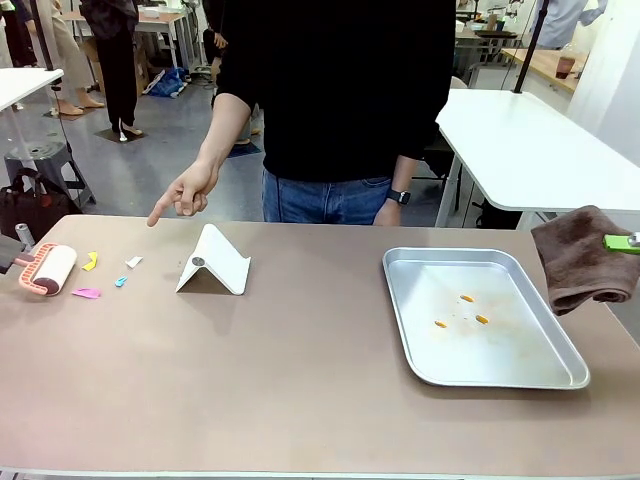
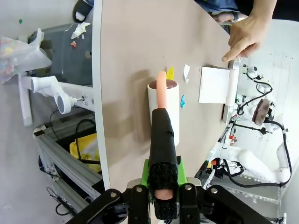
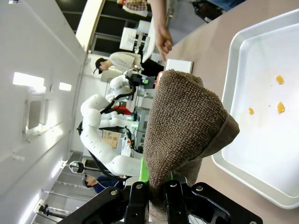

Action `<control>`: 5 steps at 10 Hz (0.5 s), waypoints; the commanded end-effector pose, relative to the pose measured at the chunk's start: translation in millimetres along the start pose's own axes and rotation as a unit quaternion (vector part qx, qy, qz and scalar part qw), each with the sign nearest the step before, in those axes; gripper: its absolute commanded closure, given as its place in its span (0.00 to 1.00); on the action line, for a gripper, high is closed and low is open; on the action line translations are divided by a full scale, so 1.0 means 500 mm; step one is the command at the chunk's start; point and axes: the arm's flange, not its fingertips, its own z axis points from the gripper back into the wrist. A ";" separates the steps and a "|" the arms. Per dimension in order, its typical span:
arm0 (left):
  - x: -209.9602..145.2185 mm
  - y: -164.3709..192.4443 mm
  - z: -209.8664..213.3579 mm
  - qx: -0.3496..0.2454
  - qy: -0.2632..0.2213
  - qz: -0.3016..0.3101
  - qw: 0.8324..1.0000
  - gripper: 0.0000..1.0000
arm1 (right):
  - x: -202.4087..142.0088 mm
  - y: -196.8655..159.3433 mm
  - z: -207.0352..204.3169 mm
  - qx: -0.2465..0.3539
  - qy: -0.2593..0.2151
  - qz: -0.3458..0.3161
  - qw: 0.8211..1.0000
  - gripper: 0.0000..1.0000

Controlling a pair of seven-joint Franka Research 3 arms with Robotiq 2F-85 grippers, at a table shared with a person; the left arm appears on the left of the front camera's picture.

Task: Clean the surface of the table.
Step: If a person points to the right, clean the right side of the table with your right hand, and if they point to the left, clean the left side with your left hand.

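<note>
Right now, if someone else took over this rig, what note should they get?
Left gripper: shut on the handle of the lint roller, at the left end of the table.
Right gripper: shut on a brown cloth, held at the table's right end.
The person's hand points toward small coloured scraps lying beside the roller.
The silver tray has orange spots in it.
Done: nothing visibly cleaned yet.
Left: probably roll up the scraps, then wipe the tabletop.
</note>
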 end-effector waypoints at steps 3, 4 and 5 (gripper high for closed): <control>-0.002 -0.006 -0.033 0.025 0.009 -0.005 1.000 0.77 | -0.001 0.004 0.002 -0.001 0.000 0.002 1.000 1.00; 0.001 -0.006 -0.049 0.027 0.019 -0.009 0.999 0.77 | -0.001 0.004 0.002 -0.001 0.000 0.002 1.000 1.00; 0.004 -0.015 -0.072 0.030 0.026 -0.010 0.999 0.77 | -0.001 0.004 0.002 -0.001 0.000 0.002 1.000 1.00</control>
